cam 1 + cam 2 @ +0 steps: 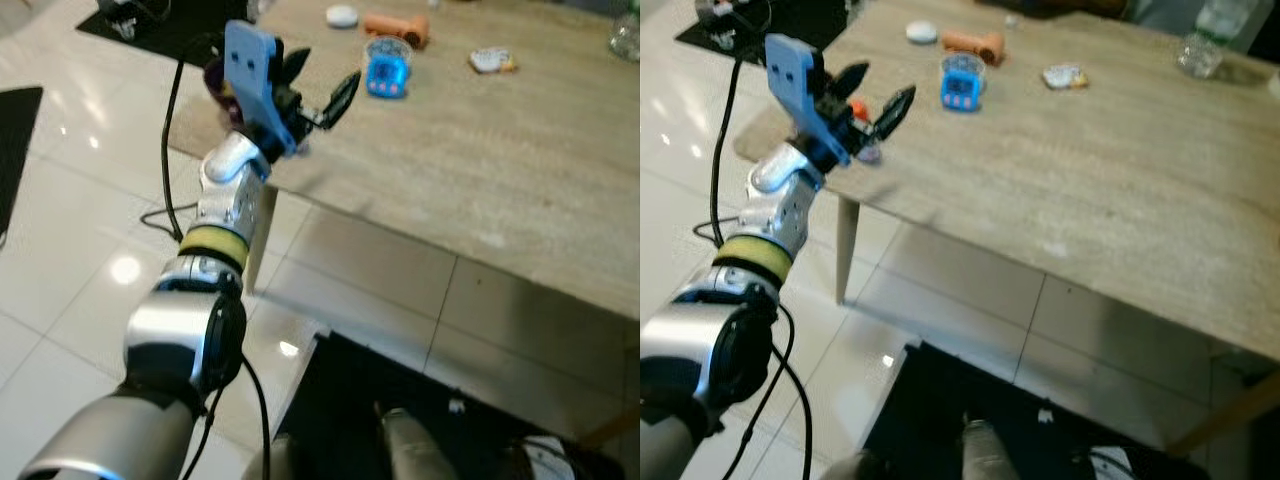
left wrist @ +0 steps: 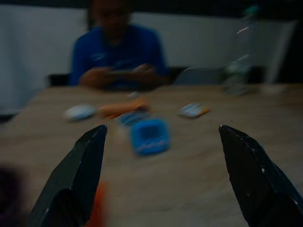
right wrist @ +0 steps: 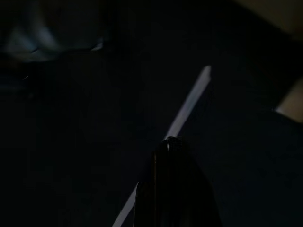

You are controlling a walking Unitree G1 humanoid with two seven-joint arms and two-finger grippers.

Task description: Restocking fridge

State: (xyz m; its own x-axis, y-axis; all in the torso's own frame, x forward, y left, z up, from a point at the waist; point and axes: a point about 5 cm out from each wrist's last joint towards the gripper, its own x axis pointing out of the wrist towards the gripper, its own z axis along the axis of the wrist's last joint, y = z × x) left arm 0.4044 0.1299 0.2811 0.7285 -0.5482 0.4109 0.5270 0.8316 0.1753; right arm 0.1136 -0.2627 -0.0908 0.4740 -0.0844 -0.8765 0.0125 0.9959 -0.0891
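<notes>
My left gripper (image 1: pixel 872 98) is raised over the near corner of the wooden table (image 1: pixel 1110 190), its two black fingers (image 2: pixel 78 177) spread wide with nothing between them. Just below and beside the fingertips I can make out a small orange thing (image 1: pixel 857 106) and a purple thing (image 1: pixel 222 90) on the table edge; both are too blurred for me to name. Ahead of the open fingers, a little way up the table, sits a blue digital timer with a screen and buttons, the nearest item I could name. Just past it lies an orange cylinder-shaped object (image 1: pixel 975 42), with a small white oval thing (image 1: pixel 921 32) beside it toward my left. Off to the right of those, a small wrapped packet (image 1: pixel 1065 76) lies flat. Farther right, at the far edge, stands a clear plastic bottle (image 1: pixel 1208 35). Beyond the table a person in a blue top (image 2: pixel 118 56) sits facing me. My right gripper (image 3: pixel 173 189) hangs low in the dark; I cannot tell how its fingers stand.
</notes>
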